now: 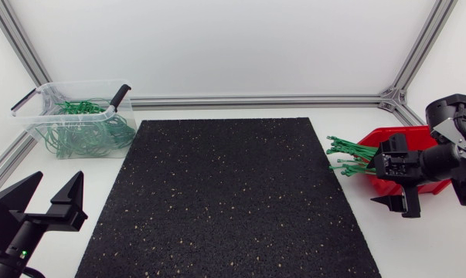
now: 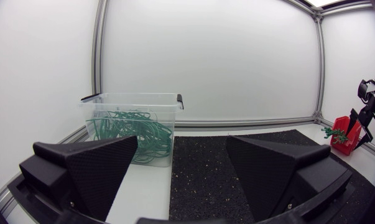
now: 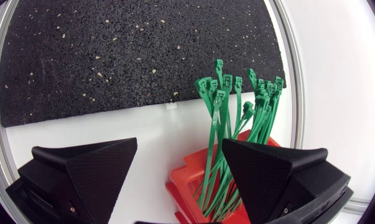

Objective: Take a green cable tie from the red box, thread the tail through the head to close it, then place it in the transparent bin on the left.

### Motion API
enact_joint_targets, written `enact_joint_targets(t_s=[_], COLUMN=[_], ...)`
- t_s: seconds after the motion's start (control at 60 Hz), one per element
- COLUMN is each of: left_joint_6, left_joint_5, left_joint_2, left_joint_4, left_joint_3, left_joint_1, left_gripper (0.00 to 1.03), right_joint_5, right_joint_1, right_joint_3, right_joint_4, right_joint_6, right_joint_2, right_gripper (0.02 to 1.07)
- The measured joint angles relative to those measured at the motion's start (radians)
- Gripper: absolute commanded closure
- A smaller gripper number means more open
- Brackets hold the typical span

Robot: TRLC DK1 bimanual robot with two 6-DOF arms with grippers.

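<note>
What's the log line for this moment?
left gripper open | right gripper open over red box | green ties ungrasped | bin holds looped ties

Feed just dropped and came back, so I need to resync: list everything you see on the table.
transparent bin: one, clear with black handles, far left corner
looped cable ties: a tangle, too many to count, green, inside the transparent bin
mat: one, black with pale specks, middle of the table
red box: one, red, right of the mat
straight cable ties: a bundle, uncounted, green, sticking out of the red box toward the mat
left gripper: one, black, open and empty, near left
right gripper: one, black, open, over the red box
</note>
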Motion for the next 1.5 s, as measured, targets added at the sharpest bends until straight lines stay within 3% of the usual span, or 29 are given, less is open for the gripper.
enact_joint_targets(t_s=[0.333, 0.8, 1.033, 1.183, 1.5], left_joint_6=[0.0, 0.0, 0.0, 0.0, 0.0], left_joint_5=[0.0, 0.0, 0.0, 0.0, 0.0], left_joint_2=[0.0, 0.0, 0.0, 0.0, 0.0], left_joint_4=[0.0, 0.0, 0.0, 0.0, 0.0], left_joint_3=[0.0, 0.0, 0.0, 0.0, 0.0], left_joint_1=[0.0, 0.0, 0.0, 0.0, 0.0], left_gripper=[0.04, 0.04, 0.04, 0.04, 0.04], right_joint_5=[0.002, 0.044, 0.056, 0.056, 0.048], right_joint_1=[0.0, -0.03, -0.034, -0.034, -0.033], right_joint_3=[-0.001, -0.053, -0.086, -0.109, -0.158], right_joint_4=[0.0, 0.043, 0.099, 0.118, 0.175], right_joint_6=[0.0, -0.005, -0.008, -0.008, -0.016], right_joint_2=[0.017, 0.035, 0.027, -0.013, -0.093], right_gripper=[0.07, 0.17, 0.48, 0.82, 0.84])
